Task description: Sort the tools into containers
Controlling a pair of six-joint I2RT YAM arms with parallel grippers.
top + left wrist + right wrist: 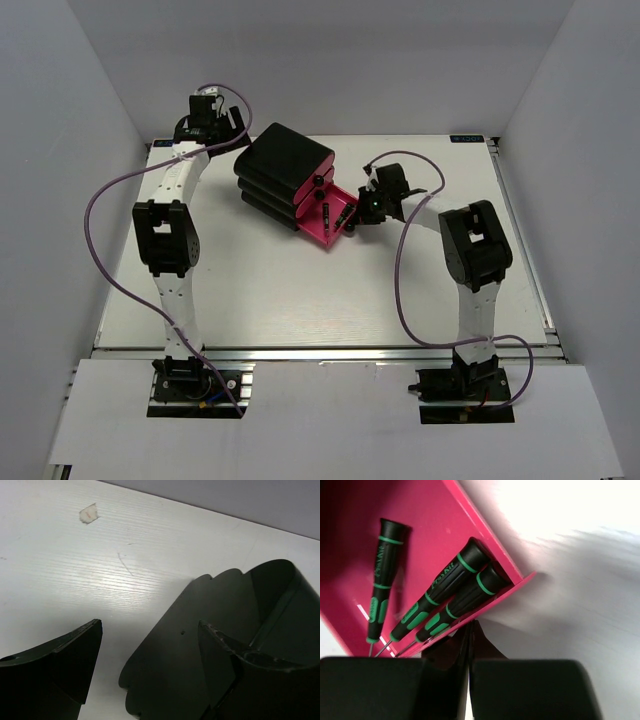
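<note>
Right wrist: we see 3 screwdrivers (442, 587) in the open drawer (350, 540), 2 against its side wall. Our right gripper (470, 647) sits pinched together at drawer front; left gripper (150, 627) spread wide, box (260, 595) just beside.

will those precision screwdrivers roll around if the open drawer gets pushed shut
Probably a bit. Their round handles suggest the precision screwdrivers roll easily, though two rest against the pink drawer wall, which should stop them. The lone screwdriver lies on open floor and may shift more.
</note>
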